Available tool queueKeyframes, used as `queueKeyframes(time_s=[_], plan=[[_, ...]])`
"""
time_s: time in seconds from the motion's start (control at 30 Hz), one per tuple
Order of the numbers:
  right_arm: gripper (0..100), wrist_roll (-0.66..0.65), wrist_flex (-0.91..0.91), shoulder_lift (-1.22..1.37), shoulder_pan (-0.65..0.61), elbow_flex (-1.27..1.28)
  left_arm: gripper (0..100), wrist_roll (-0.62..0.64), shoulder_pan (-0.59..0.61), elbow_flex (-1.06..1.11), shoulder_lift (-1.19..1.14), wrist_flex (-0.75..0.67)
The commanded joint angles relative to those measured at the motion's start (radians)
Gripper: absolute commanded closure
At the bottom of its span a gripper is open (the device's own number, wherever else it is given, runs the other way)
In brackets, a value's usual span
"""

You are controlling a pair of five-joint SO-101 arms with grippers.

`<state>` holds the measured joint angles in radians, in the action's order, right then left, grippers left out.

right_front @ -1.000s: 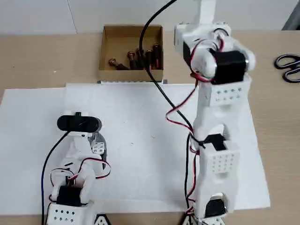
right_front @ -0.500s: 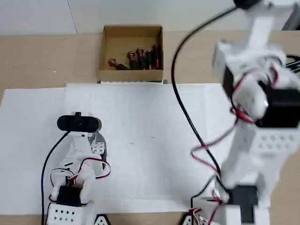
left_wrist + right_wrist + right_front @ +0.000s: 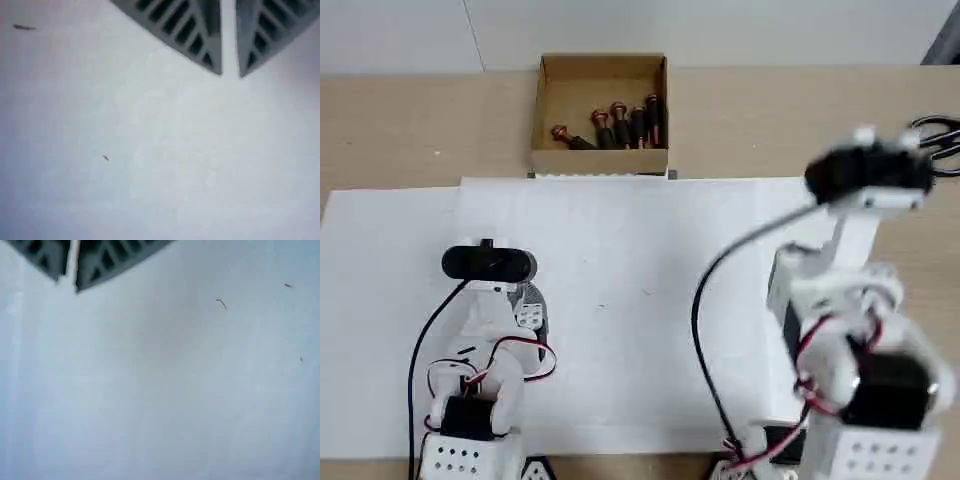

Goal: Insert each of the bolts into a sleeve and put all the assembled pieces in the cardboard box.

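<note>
Far back on the table point(image 3: 420, 120), cardboard box point(image 3: 600, 160) holding sleeved bolts point(image 3: 618, 122), left hand point(image 3: 230, 74) and right hand point(image 3: 67, 284) each shut, far apart

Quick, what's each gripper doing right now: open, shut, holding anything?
Left gripper: shut, nothing between the fingers.
Right gripper: shut, nothing between the fingers.

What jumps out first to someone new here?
The open cardboard box at the table's far edge, with a row of copper-headed bolt pieces lying inside. Nearer the camera two white arms stand over a white paper sheet, one low at one side, the other looming at the other with a black cable.
</note>
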<state>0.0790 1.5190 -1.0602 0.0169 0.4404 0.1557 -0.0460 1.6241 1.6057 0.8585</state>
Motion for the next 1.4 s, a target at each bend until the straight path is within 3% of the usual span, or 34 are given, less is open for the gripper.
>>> queueKeyframes(time_s=[0.0,0.37,0.93,1.37], plan=[[99.5,0.002,-0.104,-0.24,0.002,0.322,99,0.003,0.002,-0.002,0.011,-0.025],[99.5,-0.106,-0.153,-0.768,0.001,0.885,99,0.003,0.002,-0.002,0.011,-0.025],[99.5,-0.101,-0.41,-0.74,0.001,1.18,99,0.003,0.002,-0.002,0.011,-0.025],[99.5,-0.106,-0.409,-0.74,0.005,1.18,99,0.003,0.002,-0.002,0.011,-0.025]])
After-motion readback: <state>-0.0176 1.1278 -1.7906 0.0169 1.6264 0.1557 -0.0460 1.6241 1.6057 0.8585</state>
